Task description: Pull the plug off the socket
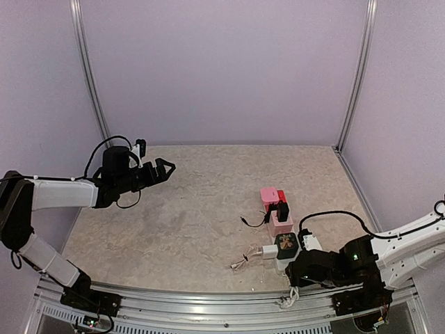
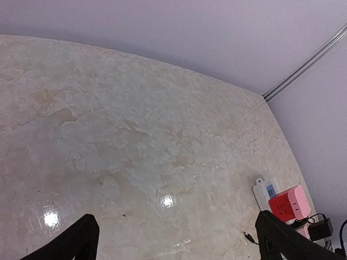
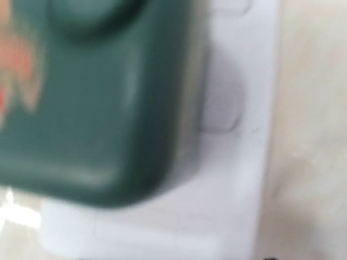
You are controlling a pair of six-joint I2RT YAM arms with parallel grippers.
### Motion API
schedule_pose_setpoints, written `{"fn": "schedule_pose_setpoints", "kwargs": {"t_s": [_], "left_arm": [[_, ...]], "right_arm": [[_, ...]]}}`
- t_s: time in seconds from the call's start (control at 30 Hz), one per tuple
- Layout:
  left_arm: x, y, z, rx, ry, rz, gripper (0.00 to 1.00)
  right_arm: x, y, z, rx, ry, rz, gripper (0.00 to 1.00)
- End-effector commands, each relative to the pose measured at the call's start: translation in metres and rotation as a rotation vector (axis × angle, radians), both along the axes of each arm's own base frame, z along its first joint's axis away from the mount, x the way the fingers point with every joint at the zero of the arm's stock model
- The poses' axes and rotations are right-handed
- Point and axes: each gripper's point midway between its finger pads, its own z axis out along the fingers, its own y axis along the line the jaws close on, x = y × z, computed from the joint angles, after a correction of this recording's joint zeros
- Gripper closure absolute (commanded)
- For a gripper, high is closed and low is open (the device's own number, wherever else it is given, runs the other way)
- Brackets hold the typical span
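The socket (image 1: 281, 264), a long white strip, lies right of centre with its bare end (image 2: 264, 189) in the left wrist view. A dark green cube plug (image 1: 286, 242) sits on its near part. In the blurred right wrist view that green plug (image 3: 103, 103) fills the upper left, standing on the white socket (image 3: 233, 189). My right gripper (image 1: 292, 268) is low at the strip's near end, just beside the green plug; its fingers are not visible. My left gripper (image 1: 164, 168) hangs open and empty, high at the far left, with its fingers (image 2: 81, 241) wide apart.
Further along the strip sit a red-and-pink cube adapter (image 1: 270, 196), a black plug (image 1: 283, 209) and a pink block (image 1: 280, 224). A white plug (image 1: 268, 251) with a thin cable lies left of the green one. The strip's thick white cord (image 1: 287, 299) runs over the table's front rail.
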Motion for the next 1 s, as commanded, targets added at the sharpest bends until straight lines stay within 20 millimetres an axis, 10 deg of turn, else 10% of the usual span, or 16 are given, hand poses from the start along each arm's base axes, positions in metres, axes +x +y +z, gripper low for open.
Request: {"fn": "schedule_pose_setpoints", "kwargs": {"t_s": [0.0,0.5,0.97], "left_arm": [[0.006,0.0,0.005,-0.008,-0.011,-0.004,0.01],[0.006,0.006,0.009,-0.013,-0.019,0.001,0.01],[0.006,0.01,0.012,-0.014,-0.02,0.004,0.01]], "right_arm": [[0.033,-0.009,0.012,-0.014,-0.112,-0.037,0.31],[0.067,-0.014,-0.001,-0.006,-0.105,-0.004,0.32],[0.144,-0.025,0.008,-0.064,-0.148,-0.007,0.34]]}}
